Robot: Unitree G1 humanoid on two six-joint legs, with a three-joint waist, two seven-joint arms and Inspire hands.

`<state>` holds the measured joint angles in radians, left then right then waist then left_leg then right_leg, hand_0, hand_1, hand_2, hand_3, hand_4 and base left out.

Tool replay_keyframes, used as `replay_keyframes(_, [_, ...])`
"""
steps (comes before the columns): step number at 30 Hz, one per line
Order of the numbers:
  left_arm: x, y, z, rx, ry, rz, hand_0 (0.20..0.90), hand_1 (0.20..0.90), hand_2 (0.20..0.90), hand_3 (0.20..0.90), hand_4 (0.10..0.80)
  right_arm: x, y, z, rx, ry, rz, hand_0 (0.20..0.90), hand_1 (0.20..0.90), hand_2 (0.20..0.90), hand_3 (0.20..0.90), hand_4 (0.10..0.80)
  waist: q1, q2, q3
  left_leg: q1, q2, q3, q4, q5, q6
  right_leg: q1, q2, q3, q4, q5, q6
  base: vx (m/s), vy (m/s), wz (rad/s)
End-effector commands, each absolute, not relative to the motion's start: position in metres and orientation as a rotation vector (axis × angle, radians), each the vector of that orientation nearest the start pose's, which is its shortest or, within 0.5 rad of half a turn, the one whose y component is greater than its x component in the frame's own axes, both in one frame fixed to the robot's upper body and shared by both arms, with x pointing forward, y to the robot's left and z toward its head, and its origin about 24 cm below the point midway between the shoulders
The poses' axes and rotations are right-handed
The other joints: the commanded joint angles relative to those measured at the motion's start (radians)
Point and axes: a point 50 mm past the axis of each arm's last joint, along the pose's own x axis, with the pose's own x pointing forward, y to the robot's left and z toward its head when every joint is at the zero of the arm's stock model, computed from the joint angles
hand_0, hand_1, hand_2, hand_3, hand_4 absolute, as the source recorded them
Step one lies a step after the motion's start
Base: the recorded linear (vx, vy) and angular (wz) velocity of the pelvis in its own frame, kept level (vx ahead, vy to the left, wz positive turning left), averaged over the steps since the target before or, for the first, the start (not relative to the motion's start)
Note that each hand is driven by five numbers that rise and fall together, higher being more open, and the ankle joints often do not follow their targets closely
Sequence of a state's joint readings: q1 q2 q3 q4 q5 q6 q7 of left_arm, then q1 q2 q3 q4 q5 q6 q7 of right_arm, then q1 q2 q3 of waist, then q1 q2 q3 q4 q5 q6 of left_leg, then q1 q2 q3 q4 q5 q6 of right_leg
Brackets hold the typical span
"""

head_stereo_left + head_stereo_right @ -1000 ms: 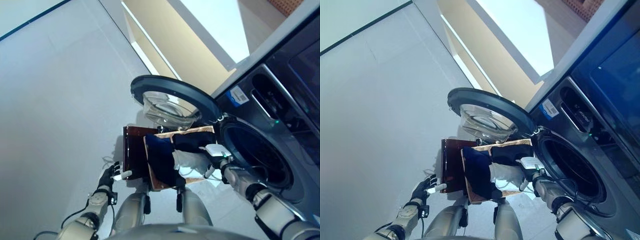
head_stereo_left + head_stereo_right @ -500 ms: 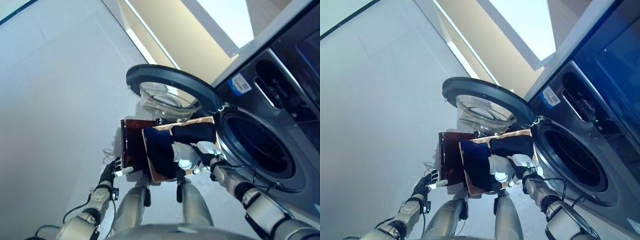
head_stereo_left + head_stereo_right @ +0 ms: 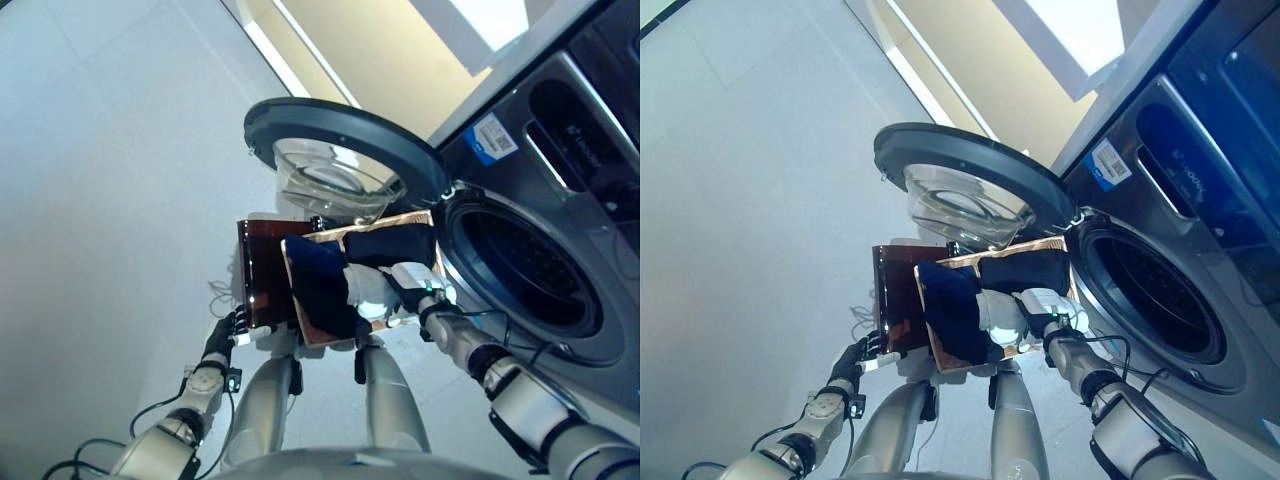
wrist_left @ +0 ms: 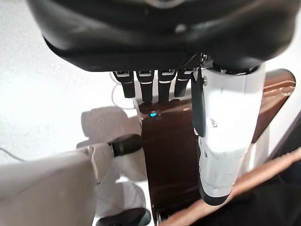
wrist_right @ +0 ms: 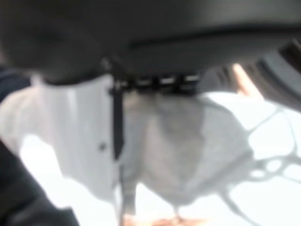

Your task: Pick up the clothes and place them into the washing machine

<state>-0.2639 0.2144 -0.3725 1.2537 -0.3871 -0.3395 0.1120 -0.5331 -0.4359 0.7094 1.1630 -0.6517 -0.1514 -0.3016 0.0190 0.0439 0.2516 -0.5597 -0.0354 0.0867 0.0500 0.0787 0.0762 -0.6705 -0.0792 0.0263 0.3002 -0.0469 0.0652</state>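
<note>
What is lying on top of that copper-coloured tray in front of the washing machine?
On the tray lie dark navy clothes and a white garment, where the right robot hand reaches. Most of the tray's surface beneath is covered.

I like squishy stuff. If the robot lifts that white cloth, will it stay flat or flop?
Probably flop: the white cloth already lies bunched and wrinkled under the right hand. It likely weighs little and may snag or drag the dark clothes beside it.

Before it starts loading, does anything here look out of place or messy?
Nothing stands out. The washing machine door hangs open, and the dark clothes and white garment lie in the basket, with the right hand over the white one.
</note>
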Motion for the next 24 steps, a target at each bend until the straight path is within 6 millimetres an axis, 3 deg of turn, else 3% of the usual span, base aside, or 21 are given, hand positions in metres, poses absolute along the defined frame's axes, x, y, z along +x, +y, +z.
replay_keyframes(1, [0.215,0.202,-0.109,0.134,0.621,0.110,0.900,0.900,0.900,0.900,0.800,0.279,-0.220,-0.060,-1.521,0.350,0.522,0.900,0.900,0.900,0.900,0.800,-0.007,0.004,-0.029,-0.092,-0.043,0.013,0.106,-0.069,-0.062,0.014,-0.043,-0.003,-0.256,0.249,0.006,-0.040,0.019,-0.11])
replay_keyframes(9, [0.208,0.199,-0.115,0.126,0.660,0.066,0.900,0.900,0.900,0.900,0.800,0.278,-0.202,-0.064,-1.448,0.385,0.679,0.900,0.900,0.900,0.900,0.800,0.005,-0.002,-0.056,-0.119,-0.047,0.025,0.109,-0.069,-0.057,-0.008,-0.047,0.009,-0.283,0.271,0.012,-0.020,0.011,-0.08])
replay_keyframes(10, [0.207,0.199,-0.116,0.128,0.667,0.060,0.900,0.900,0.900,0.900,0.800,0.276,-0.202,-0.066,-1.448,0.402,0.698,0.549,0.549,0.549,0.549,0.549,0.006,-0.002,-0.063,-0.120,-0.049,0.024,0.109,-0.069,-0.057,-0.009,-0.049,0.009,-0.284,0.271,0.012,0.000,0.000,0.00])
replay_keyframes(11, [0.205,0.199,-0.117,0.126,0.677,0.056,0.900,0.900,0.900,0.900,0.800,0.273,-0.203,-0.068,-1.454,0.419,0.725,0.436,0.436,0.436,0.436,0.469,0.009,-0.001,-0.074,-0.119,-0.051,0.021,0.107,-0.070,-0.056,-0.008,-0.052,0.009,-0.286,0.272,0.012,0.000,0.000,0.00])
replay_keyframes(12, [0.205,0.199,-0.117,0.126,0.677,0.056,0.900,0.900,0.900,0.900,0.800,0.273,-0.203,-0.068,-1.454,0.419,0.725,0.200,0.200,0.200,0.200,0.300,0.008,-0.001,-0.074,-0.119,-0.051,0.021,0.107,-0.070,-0.056,-0.008,-0.052,0.009,-0.286,0.272,0.012,0.000,0.000,0.00])
replay_keyframes(24, [0.197,0.204,-0.121,0.124,0.715,0.063,0.900,0.900,0.900,0.900,0.800,0.275,-0.215,-0.065,-1.430,0.444,0.655,0.200,0.200,0.200,0.200,0.300,0.006,-0.018,-0.107,-0.094,-0.053,0.025,0.113,-0.084,-0.051,0.030,-0.052,0.006,-0.314,0.282,0.011,0.014,-0.007,-0.03])
